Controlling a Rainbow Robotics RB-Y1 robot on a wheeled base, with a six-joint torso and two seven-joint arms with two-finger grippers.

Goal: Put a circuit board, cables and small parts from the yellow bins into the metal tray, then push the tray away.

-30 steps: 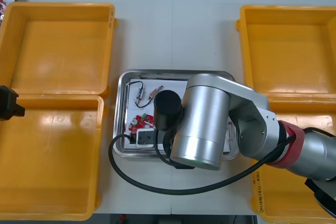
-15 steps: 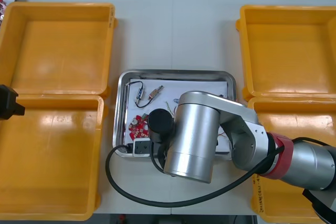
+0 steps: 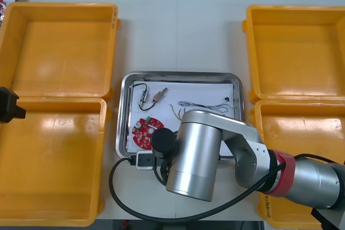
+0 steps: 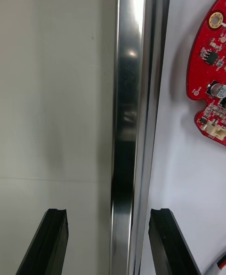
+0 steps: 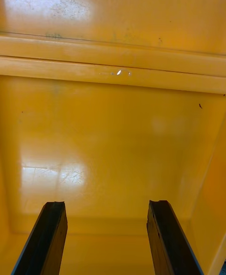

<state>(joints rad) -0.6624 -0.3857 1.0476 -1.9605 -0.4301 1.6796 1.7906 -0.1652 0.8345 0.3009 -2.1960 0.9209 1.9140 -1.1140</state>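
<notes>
Right gripper (image 4: 108,214) is at the tray's (image 4: 128,115) near rim. Its fingers are open and straddle the rim, one over the counter (image 4: 52,91), one inside the tray. The board (image 4: 213,79), cables (image 3: 204,104) and small parts (image 3: 157,96) lie in the tray.

Step judged: the push. Contact with the rim cannot be confirmed. The gripper looks about at the tray's middle; push slowly and straight, or the tray may skew.

Left gripper (image 5: 107,209), fingers apart, hangs over a bin (image 5: 113,129) left of the tray.

The rim of the tray (image 4: 129,115) runs between the fingers of the right gripper (image 4: 108,216); the table (image 4: 56,91) lies outside one finger, the circuit board (image 4: 212,82) in the tray ahead of the other; the left gripper (image 5: 106,209) hangs over a bin (image 5: 113,129).
</notes>
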